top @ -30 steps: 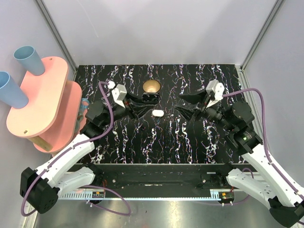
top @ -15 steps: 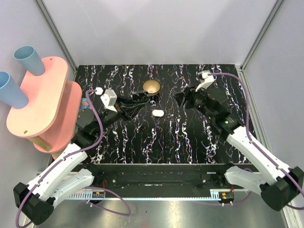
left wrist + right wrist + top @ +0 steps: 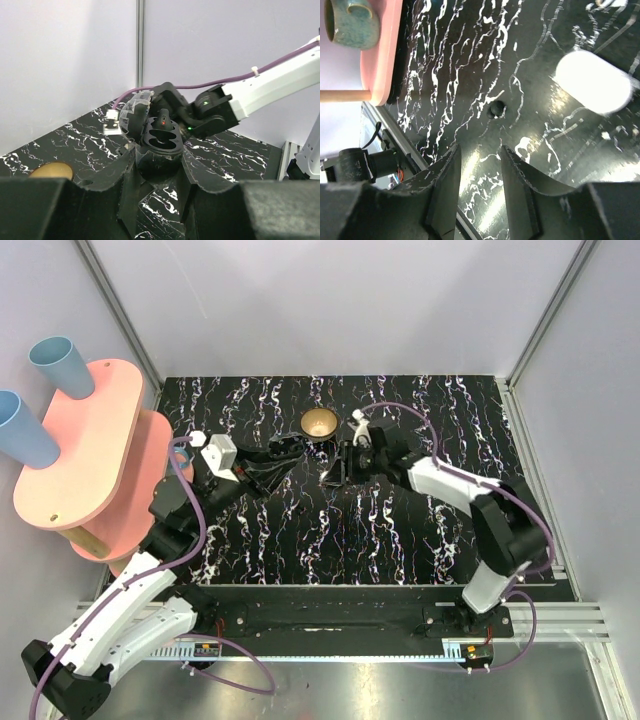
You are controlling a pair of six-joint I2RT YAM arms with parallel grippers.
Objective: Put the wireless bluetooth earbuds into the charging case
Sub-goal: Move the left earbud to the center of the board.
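Note:
A glossy white pod lies on the black marbled table ahead and to the right of my right gripper (image 3: 480, 150). That gripper is open with only tabletop between its fingers. In the top view the right gripper (image 3: 335, 468) hangs over the pod's spot and hides most of it. My left gripper (image 3: 159, 172) is shut on the charging case, a black cup-shaped piece (image 3: 161, 135) that has two oval hollows and a small red light. It holds the piece above the table, just left of the bowl (image 3: 319, 423). I cannot make out the earbuds in any view.
A gold-brown bowl (image 3: 52, 170) stands at the back centre. A small dark round blob (image 3: 495, 109) lies on the table ahead of the right fingers. A pink shelf (image 3: 90, 455) with blue cups (image 3: 60, 365) and a teal mug (image 3: 347, 22) stands at the left.
The right arm has swung left across the table to the white pod and its jaws have narrowed. The left gripper has drawn back left with the black piece.

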